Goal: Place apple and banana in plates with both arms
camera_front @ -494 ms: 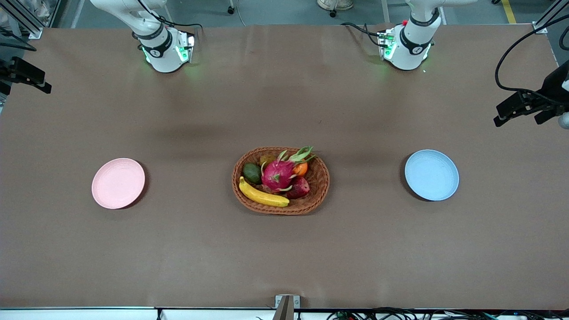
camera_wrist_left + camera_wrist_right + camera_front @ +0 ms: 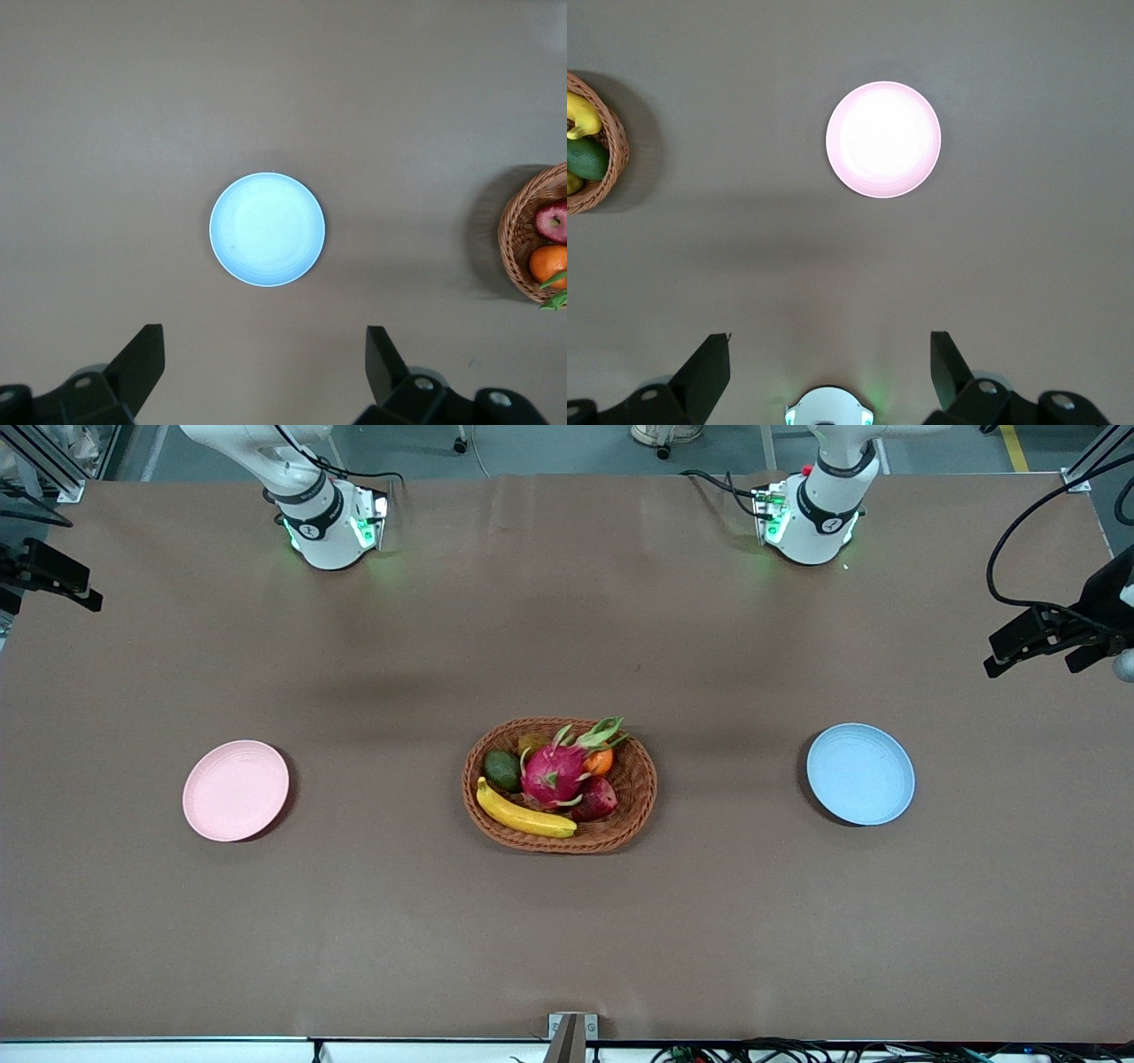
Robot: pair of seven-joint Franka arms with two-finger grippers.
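The dark red apple (image 2: pixel 596 798) and the yellow banana (image 2: pixel 523 813) lie in a brown wicker basket (image 2: pixel 640 775) at mid-table. The pink plate (image 2: pixel 236 790) sits toward the right arm's end and the blue plate (image 2: pixel 860 773) toward the left arm's end; both are bare. My left gripper (image 2: pixel 266 341) is open and empty, high over the table with the blue plate (image 2: pixel 267 228) below it; the apple (image 2: pixel 554 221) shows at that view's edge. My right gripper (image 2: pixel 830 345) is open and empty, high over the table near the pink plate (image 2: pixel 883 139); the banana's tip (image 2: pixel 579 115) shows. Both grippers show in the front view.
The basket also holds a magenta dragon fruit (image 2: pixel 554 772), a small orange (image 2: pixel 600 762) and a green avocado (image 2: pixel 501 769). My black grippers with cables hang at the table's two ends (image 2: pixel 1054 638) (image 2: pixel 49 574). The arm bases (image 2: pixel 330 522) (image 2: pixel 811 514) stand along the edge farthest from the front camera.
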